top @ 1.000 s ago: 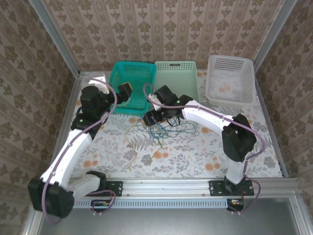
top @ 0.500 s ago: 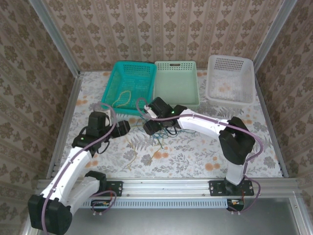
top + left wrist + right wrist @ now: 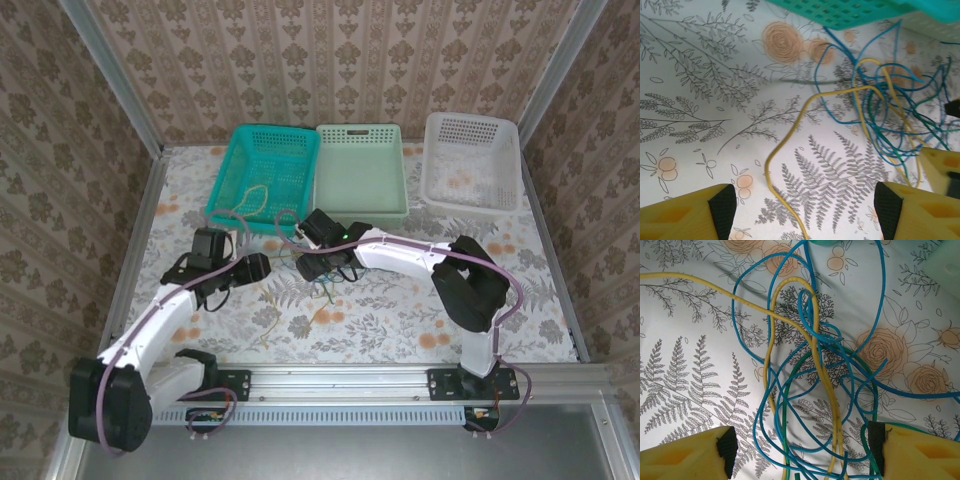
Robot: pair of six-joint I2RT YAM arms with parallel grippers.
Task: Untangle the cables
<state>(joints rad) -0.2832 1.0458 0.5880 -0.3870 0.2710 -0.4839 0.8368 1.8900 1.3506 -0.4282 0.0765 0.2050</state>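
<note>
The cables (image 3: 330, 285) lie tangled on the floral table just in front of the baskets. In the right wrist view my right gripper (image 3: 801, 445) is open and straddles the tangle: blue loops (image 3: 883, 290), a yellow cable (image 3: 827, 385) and a green one (image 3: 784, 430) run between its pads without being pinched. My left gripper (image 3: 805, 210) is open low over the table to the left of the tangle (image 3: 885, 125). A loose yellow cable (image 3: 767, 167) passes between its fingers, untouched. Another yellow cable (image 3: 250, 195) lies inside the teal basket (image 3: 270, 135).
A light green basket (image 3: 362, 170) and a white basket (image 3: 470, 165) stand in a row beside the teal one at the back. The teal basket's corner (image 3: 850, 10) is close above the tangle. Metal frame rails border the table.
My left arm has drawn back from the teal basket to the table left of the tangle, leaving a yellow cable in the basket, and its jaws have narrowed somewhat. The right gripper shifted slightly down.
</note>
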